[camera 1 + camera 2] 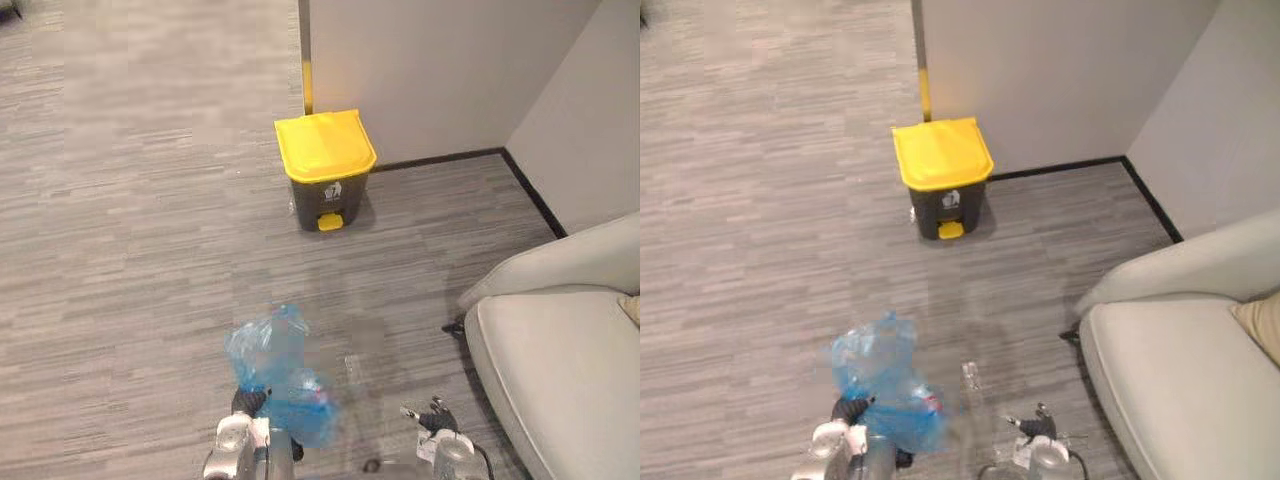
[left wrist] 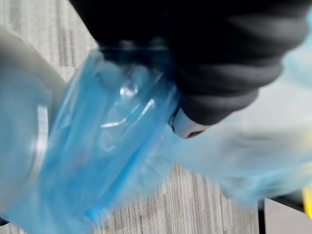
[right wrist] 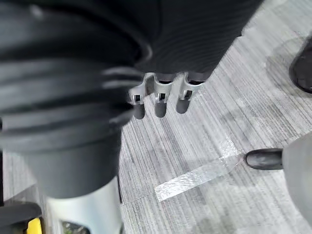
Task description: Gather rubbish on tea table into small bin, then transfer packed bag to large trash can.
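A translucent blue plastic bag point(image 1: 278, 375) with rubbish in it hangs low over the carpet. My left hand point(image 1: 243, 432) is shut on its gathered part from above; the left wrist view has the blue bag point(image 2: 112, 146) bunched right against the hand's dark cover. The large trash can point(image 1: 325, 168), dark grey with a shut yellow lid and a yellow pedal, stands by the wall corner, well ahead of the bag. My right hand point(image 1: 437, 425) hangs to the right of the bag, holding nothing, its fingers point(image 3: 158, 105) relaxed above the floor.
A light grey sofa point(image 1: 560, 370) takes up the right side, close to my right hand. White walls point(image 1: 430, 70) with a dark skirting meet behind the can. Grey striped carpet lies between me and the can. A strip of tape point(image 3: 200, 178) lies on the floor.
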Controlling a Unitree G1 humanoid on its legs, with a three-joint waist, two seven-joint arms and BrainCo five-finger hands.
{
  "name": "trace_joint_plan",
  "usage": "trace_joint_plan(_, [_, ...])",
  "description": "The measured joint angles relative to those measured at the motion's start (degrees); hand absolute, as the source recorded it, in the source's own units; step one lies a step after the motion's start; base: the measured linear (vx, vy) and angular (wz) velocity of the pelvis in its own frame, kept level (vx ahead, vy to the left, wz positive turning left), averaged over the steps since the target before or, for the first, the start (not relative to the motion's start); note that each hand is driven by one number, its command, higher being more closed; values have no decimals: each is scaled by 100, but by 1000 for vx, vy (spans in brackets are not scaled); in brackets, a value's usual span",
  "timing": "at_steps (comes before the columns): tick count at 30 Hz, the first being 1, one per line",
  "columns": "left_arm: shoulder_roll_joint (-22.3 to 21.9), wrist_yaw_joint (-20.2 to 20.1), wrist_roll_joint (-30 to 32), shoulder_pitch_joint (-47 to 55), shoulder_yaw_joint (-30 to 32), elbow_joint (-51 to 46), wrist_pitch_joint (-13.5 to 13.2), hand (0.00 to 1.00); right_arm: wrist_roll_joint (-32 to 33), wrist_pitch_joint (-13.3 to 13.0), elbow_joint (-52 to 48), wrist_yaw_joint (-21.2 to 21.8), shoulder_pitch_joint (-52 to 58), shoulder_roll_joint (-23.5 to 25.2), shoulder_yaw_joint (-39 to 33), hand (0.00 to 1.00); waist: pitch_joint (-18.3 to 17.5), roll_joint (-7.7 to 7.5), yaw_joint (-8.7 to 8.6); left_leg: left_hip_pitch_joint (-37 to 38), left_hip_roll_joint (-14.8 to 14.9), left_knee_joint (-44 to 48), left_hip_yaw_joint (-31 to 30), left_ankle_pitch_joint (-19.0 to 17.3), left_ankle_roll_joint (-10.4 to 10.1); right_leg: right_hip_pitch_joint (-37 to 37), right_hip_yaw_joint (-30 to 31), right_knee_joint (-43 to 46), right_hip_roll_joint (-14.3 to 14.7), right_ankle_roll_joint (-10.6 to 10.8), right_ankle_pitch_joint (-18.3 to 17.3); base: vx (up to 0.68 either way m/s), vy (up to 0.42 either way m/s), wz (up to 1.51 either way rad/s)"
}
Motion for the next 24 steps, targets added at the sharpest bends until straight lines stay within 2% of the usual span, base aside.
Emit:
trace_joint_plan(1, [21,1,-1,51,-41,8,7,100,-1,0,1,5,22,32,15,0,2,-5,-39,267,-53,-18,34,-176,56,-365,140,1006,-119,330,201,461,189,-16])
trace_joint_plan(2, [25,4,-1,46,-113,5,10,100,-4,0,2,21,30,59,24,0,9,7,-57,453,-70,-39,34,-292,73,-599,250,1689,-137,456,223,452,145,-3])
trace_joint_plan(3, [97,9,-2,61,-143,2,16,100,-4,0,2,57,41,78,72,0,14,19,-87,712,-72,-94,25,-412,92,-955,274,2484,-117,381,157,424,88,2])
trace_joint_plan(4, [158,22,-5,64,-130,-14,17,100,-17,-11,-36,72,32,69,103,0,15,20,-114,938,-69,-169,18,-520,81,-1298,173,2958,-109,215,62,475,54,4])
trace_joint_plan(5, [196,31,-5,75,-129,-14,23,100,-40,-16,-68,72,22,56,112,0,16,23,-142,1102,-60,-237,11,-584,67,-1505,73,3081,-103,86,-7,392,3,0])
trace_joint_plan(7, [211,79,-13,60,-109,-12,44,100,-55,-20,-184,64,-2,15,131,0,82,113,-184,1603,71,-504,13,-671,15,-1865,-203,2608,75,-198,-214,387,-76,-1])
trace_joint_plan(9, [219,113,-15,15,-52,-13,35,100,-56,-22,-226,65,-32,-10,162,0,130,212,-210,1905,233,-719,6,-688,-13,-2123,-376,1376,327,-227,-96,379,-130,14])
trace_joint_plan(10, [261,125,-16,-10,-7,-9,24,100,-56,-17,-204,64,-55,-5,248,0,81,96,-258,2016,237,-822,-49,-713,-58,-2151,-325,315,400,-205,290,409,-195,50])
trace_joint_plan(11, [333,130,-16,-8,16,23,15,100,-57,-21,-154,66,51,-10,283,0,38,-35,-311,2128,163,-876,-200,-842,-274,-2099,-240,-392,429,-388,1260,532,-234,42])
trace_joint_plan(12, [262,129,-10,-68,35,174,19,100,-47,-11,-90,65,6,-76,228,0,60,133,-297,2234,346,-904,-333,-889,-352,-2023,-292,-309,587,-578,1181,454,-195,15])
trace_joint_plan(13, [246,119,-8,-70,53,188,11,100,-54,-6,-87,58,-22,-102,230,0,31,180,-254,2198,421,-850,-347,-842,-415,-2036,-304,-280,637,-648,1090,455,-193,-8])
trace_joint_plan(15, [170,125,-2,-88,84,213,5,100,-57,7,-66,59,-37,-181,210,0,75,254,-290,2144,516,-351,-463,-766,-548,-1860,-452,-77,654,-771,692,413,-215,19])
trace_joint_plan(16, [135,122,-2,-103,98,207,2,100,-58,30,-74,55,30,-179,191,0,78,255,-304,1979,603,181,-489,-763,-556,-1653,-528,-144,650,-781,602,454,-217,59])
trace_joint_plan(17, [59,120,-3,-122,119,162,-3,100,-45,45,-140,51,143,-152,233,0,88,244,-296,1431,823,1675,-488,-617,-750,-1176,-661,-421,668,-805,518,362,-150,49])
trace_joint_plan(18, [-9,119,-5,-92,157,85,-7,100,-46,47,-186,55,179,-149,265,0,91,240,-253,1145,1028,2460,-395,-636,-778,-921,-715,-565,693,-842,479,405,-120,33])
trace_joint_plan(19, [-71,110,-9,-48,180,-48,-13,100,-45,43,-232,54,210,-130,276,0,91,223,-202,844,1203,3093,-154,-712,-688,-657,-738,-704,708,-877,412,250,-31,6])
trace_joint_plan(20, [-106,100,-10,11,182,-75,-17,100,-42,38,-242,54,199,-124,272,0,83,198,-189,638,1298,3284,6,-784,-621,-504,-743,-795,703,-871,377,314,-8,3])
trace_joint_plan(21, [-144,61,-12,30,190,-77,-14,100,-41,44,-244,56,174,-109,229,0,70,191,-180,393,1397,3197,231,-860,-516,-288,-758,-951,685,-854,370,295,30,1])
trace_joint_plan(22, [-167,18,-12,52,199,-72,-9,100,-38,43,-258,53,164,-82,205,0,73,176,-155,287,1419,2783,408,-892,-508,-142,-755,-1088,658,-846,374,277,51,-2])
trace_joint_plan(23, [-177,-6,-11,54,198,-55,-1,100,-36,43,-255,53,163,-65,150,0,70,163,-146,188,1383,2374,454,-883,-497,-67,-755,-1170,633,-821,378,259,100,-3])
trace_joint_plan(24, [-179,-18,-10,47,193,-46,10,100,-31,48,-245,54,158,-37,44,0,73,156,-123,86,1235,1579,464,-787,-439,32,-750,-1258,543,-715,370,271,149,4])
